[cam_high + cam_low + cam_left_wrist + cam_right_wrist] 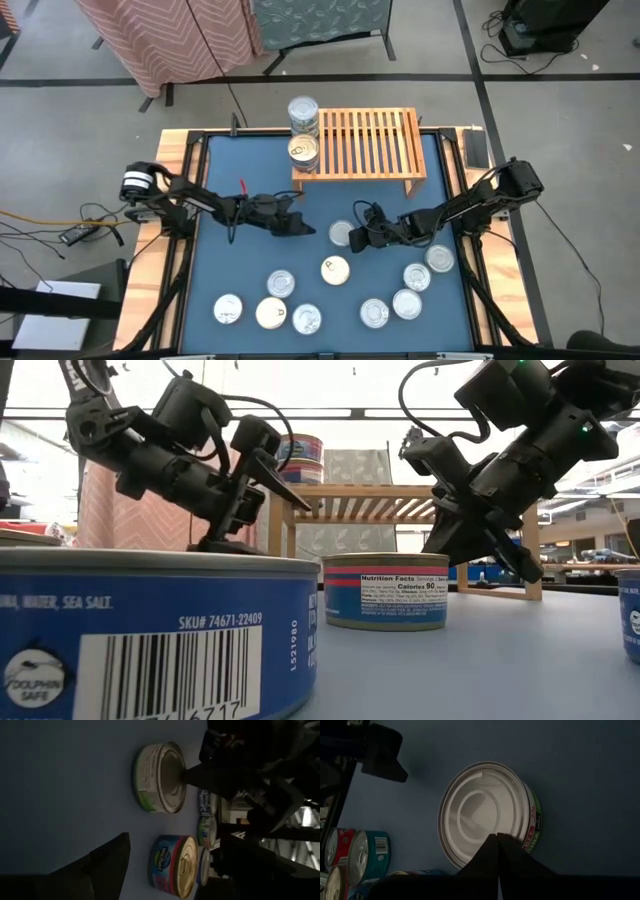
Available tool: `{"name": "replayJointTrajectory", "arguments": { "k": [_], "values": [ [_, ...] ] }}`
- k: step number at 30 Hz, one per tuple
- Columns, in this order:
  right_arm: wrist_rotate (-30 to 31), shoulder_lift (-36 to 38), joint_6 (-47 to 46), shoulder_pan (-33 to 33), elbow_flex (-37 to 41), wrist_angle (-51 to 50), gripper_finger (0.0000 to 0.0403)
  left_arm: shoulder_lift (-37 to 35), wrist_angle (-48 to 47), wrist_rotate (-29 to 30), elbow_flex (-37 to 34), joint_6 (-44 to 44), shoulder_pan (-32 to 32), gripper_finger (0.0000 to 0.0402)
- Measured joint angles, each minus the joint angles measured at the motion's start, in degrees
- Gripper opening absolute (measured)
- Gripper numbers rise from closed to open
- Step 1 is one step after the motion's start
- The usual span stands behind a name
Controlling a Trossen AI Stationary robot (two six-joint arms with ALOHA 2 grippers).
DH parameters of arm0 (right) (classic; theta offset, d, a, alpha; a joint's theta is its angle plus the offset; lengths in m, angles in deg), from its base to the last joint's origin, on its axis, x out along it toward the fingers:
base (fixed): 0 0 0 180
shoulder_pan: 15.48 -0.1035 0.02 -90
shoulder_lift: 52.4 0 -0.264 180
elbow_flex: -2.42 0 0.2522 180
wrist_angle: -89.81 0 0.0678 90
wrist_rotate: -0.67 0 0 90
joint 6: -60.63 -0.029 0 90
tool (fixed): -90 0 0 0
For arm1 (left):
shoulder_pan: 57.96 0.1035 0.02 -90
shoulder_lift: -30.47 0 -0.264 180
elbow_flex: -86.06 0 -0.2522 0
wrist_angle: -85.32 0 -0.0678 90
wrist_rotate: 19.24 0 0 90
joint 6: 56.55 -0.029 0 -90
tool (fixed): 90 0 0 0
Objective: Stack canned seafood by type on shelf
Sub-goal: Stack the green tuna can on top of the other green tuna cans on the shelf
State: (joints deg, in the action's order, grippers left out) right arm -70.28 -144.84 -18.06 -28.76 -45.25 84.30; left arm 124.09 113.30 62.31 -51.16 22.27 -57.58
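Blue table seen from above: right gripper point(352, 237) poised at the rim of a silver-topped, green-labelled can point(342, 233), fingers pressed together and holding nothing. Left gripper point(300, 226) moving in from just across, jaws spread wide and empty. Wooden shelf point(375, 145) at the back edge with cans stacked at its left end; picking stage, likely needing the left jaws to straddle the can.
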Motion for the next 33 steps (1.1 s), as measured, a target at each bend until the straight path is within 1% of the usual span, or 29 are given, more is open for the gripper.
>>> {"name": "replayJointTrajectory", "arguments": {
  "k": [6, 15, 19, 23, 25, 27, 28, 30, 33],
  "values": [
    [0.38, -0.04, -0.07, 0.00, 0.00, -0.69, 0.0002, 2.67, 1.20, 1.45, 2.29, 0.17, 0.00, 0.0312],
    [0.30, -0.02, -0.44, 0.00, -0.02, -1.35, 0.0001, 9.42, -0.07, 1.73, 6.71, 1.40, 0.00, 0.0312],
    [-0.12, 0.04, -0.41, 0.02, -0.11, -2.01, 0.0001, 10.77, 0.34, 0.76, 7.67, 2.87, 0.40, 0.0312],
    [-0.26, 0.04, 0.15, 0.02, -0.11, -1.90, 0.0001, 10.84, 0.77, 1.16, 7.71, 2.85, 0.42, 0.0312],
    [0.06, 0.02, 4.11, 0.02, 0.26, 0.66, 0.0002, 10.87, 0.89, 1.18, 7.71, 2.83, 0.42, 0.0312],
    [-0.37, 0.31, 10.18, 0.37, 0.68, 6.16, 0.0005, 10.91, 0.93, 1.22, 7.71, 2.85, 0.42, 0.0312],
    [-0.93, 0.07, 11.67, 0.94, 0.32, 7.72, 0.0005, 10.91, 0.89, 1.22, 7.71, 2.83, 0.42, 0.0312],
    [-1.01, 0.17, 12.13, 2.07, -0.27, 6.74, 0.0003, 10.91, 0.98, 1.28, 7.71, 2.83, 0.42, 0.0312],
    [0.71, 0.42, 13.39, 2.40, -0.96, 8.00, 0.0001, 10.92, 1.11, 1.29, 7.71, 2.71, 0.42, 0.0312]
  ]
}}
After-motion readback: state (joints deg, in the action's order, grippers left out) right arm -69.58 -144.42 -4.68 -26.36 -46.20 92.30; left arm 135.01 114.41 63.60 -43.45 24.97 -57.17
